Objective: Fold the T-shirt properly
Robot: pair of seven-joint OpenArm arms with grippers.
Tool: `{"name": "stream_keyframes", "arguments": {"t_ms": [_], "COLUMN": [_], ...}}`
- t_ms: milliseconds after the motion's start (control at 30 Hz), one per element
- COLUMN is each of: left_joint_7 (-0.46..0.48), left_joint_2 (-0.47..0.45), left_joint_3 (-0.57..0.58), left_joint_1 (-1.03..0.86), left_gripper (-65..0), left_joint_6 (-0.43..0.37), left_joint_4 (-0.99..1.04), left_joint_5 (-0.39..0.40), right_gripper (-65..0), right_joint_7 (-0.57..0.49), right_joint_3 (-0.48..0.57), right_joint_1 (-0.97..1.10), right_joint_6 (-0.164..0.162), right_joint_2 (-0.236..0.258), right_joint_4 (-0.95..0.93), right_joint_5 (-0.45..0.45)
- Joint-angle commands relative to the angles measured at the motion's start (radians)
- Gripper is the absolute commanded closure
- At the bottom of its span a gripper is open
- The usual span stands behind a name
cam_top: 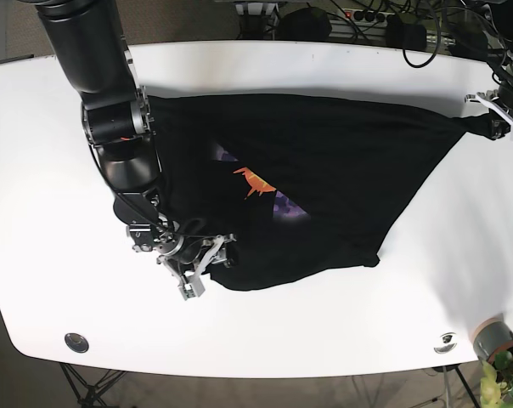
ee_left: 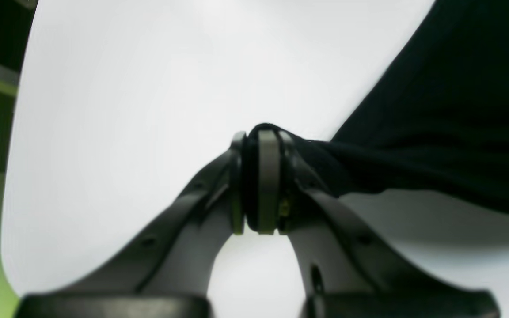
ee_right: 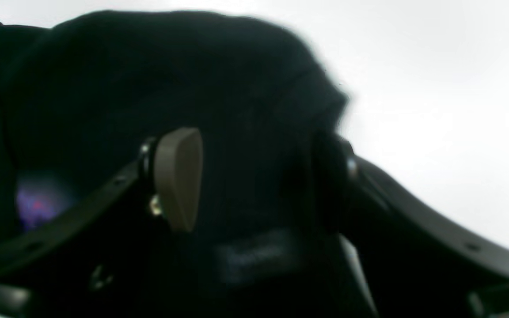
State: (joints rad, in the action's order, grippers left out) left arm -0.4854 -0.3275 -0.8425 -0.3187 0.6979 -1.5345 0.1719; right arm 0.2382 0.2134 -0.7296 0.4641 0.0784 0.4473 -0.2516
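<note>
T-shirt [cam_top: 324, 170] cloth, black, lies spread across my white table [cam_top: 36, 170], with an orange and purple print [cam_top: 261, 189] showing near its middle.

Nearest the front edge of the table, my right gripper [cam_top: 204, 259] sits at the shirt's lower hem, on the left side of the base view. Its jaws stand apart, and dark fabric bunches between them. In my right wrist view one tan pad [ee_right: 178, 179] shows plainly against the cloth, while the opposite finger [ee_right: 329, 176] is dark and half lost in the folds. I cannot tell whether the pads touch the fabric. A blurred purple patch [ee_right: 38, 203] of the print appears off to the left there.

Farther back and across the table, my left gripper [cam_top: 494, 121] sits near the right edge in the base view. Its jaws are pressed together on a corner of the shirt. My left wrist view shows the tan pads [ee_left: 267, 181] pinching a thin twist of black cloth [ee_left: 320, 163], which widens into the body of the shirt to the right. From that pinched corner the shirt's edge runs taut down toward the hem.

Beyond the far edge lie cables [cam_top: 409, 34].
</note>
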Motion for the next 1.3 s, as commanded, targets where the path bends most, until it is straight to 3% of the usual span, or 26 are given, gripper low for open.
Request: {"name": "stream_keyframes", "arguments": {"t_ms": [0, 100, 433, 733, 1033, 1133, 1267], "left_joint_7": [0.017, 0.017, 0.017, 0.017, 0.017, 0.017, 0.017], "left_joint_2": [-0.023, -0.023, -0.020, -0.020, -0.022, -0.022, -0.023], "left_joint_3": [-0.005, -0.008, -0.004, -0.004, -0.010, -0.010, -0.004], "left_joint_1": [0.002, 0.003, 0.003, 0.003, 0.003, 0.003, 0.005], "left_gripper": [0.0, 0.0, 0.0, 0.0, 0.0, 0.0, 0.0], "left_joint_6": [0.000, 0.000, 0.000, 0.000, 0.000, 0.000, 0.000], "left_joint_4": [-0.019, -0.019, -0.019, -0.019, -0.033, -0.047, -0.047], "left_joint_5": [0.005, 0.007, 0.007, 0.007, 0.005, 0.005, 0.005], "right_gripper": [-37.1, -37.3, -37.6, -37.6, -36.8, -30.3, -7.9], "right_joint_7": [-0.015, -0.017, -0.036, -0.035, -0.038, -0.041, -0.041], "right_joint_3": [-0.004, -0.004, -0.004, -0.004, -0.004, -0.004, -0.004], "right_joint_1": [-0.045, -0.043, 0.020, 0.023, 0.021, 0.021, 0.023], "right_joint_6": [-0.009, -0.047, -0.049, -0.052, -0.060, -0.060, -0.060], "right_joint_2": [0.018, 0.031, 0.025, -0.056, -0.093, -0.093, -0.093], "right_joint_4": [0.041, 0.038, 0.038, 0.038, 0.037, 0.035, 0.035], "right_joint_5": [-0.016, -0.015, -0.018, -0.018, -0.010, -0.008, -0.008]}}
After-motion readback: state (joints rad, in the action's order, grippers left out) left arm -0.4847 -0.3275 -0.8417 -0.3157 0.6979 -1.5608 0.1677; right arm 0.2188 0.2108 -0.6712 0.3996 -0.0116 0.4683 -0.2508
